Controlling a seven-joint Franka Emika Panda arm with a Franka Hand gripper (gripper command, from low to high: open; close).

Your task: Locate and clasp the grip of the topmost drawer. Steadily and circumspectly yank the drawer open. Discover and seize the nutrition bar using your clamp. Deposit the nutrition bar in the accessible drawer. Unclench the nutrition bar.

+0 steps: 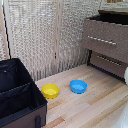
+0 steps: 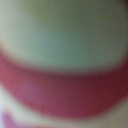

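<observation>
The dark brown dresser stands at the exterior view's upper right. Its topmost drawer (image 1: 102, 40) has a flat brown front with a silver bar handle (image 1: 101, 40). The drawer sits forward of the like drawer below (image 1: 109, 62), with a dark gap showing above its front. The nutrition bar's lower end just shows at the exterior view's top edge, above the drawer. No clamp fingers show in either view; only a white bit of the arm (image 1: 125, 75) pokes in at the right edge. The wrist view is a close blur of pale green-white over a red band (image 2: 65, 95), and what it shows cannot be made out.
A yellow bowl (image 1: 50, 90) and a blue bowl (image 1: 78, 86) sit side by side on the light wooden table (image 1: 95, 107). A black open-topped box (image 1: 17, 95) fills the lower left. A pale woven screen (image 1: 45, 35) stands behind.
</observation>
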